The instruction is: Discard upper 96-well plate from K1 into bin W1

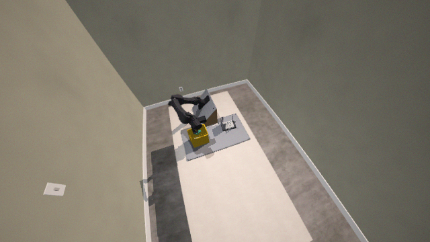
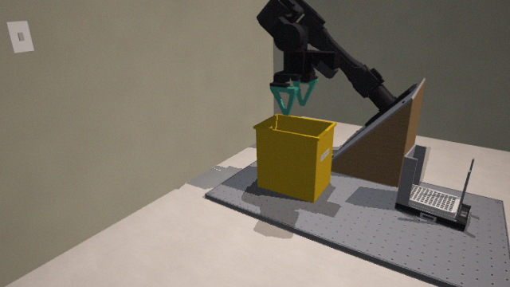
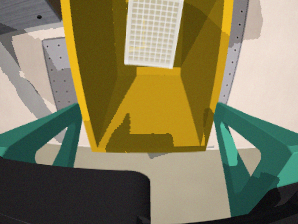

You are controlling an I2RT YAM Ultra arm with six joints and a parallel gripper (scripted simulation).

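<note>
The yellow plastics bin W1 [image 2: 294, 155] stands upright on the grey perforated baseplate [image 2: 370, 227]. In the wrist view a white 96-well plate [image 3: 154, 28] lies inside the bin, leaning against its far wall, well below the rim. My gripper [image 2: 294, 97] hangs just above the bin's mouth with its teal fingers wide open and empty [image 3: 149, 143]. Stack rack K1 [image 2: 432, 197] stands at the right of the baseplate with one white well plate [image 2: 434, 198] lying flat on it. The rack also shows in the top view [image 1: 228, 125], right of the bin [image 1: 198, 136].
A slanted brown wedge with a grey face [image 2: 382, 143] stands behind the bin and carries the arm's base. A thin dark post [image 2: 467, 181] rises at the rack's right end. A wall runs along the table's left side.
</note>
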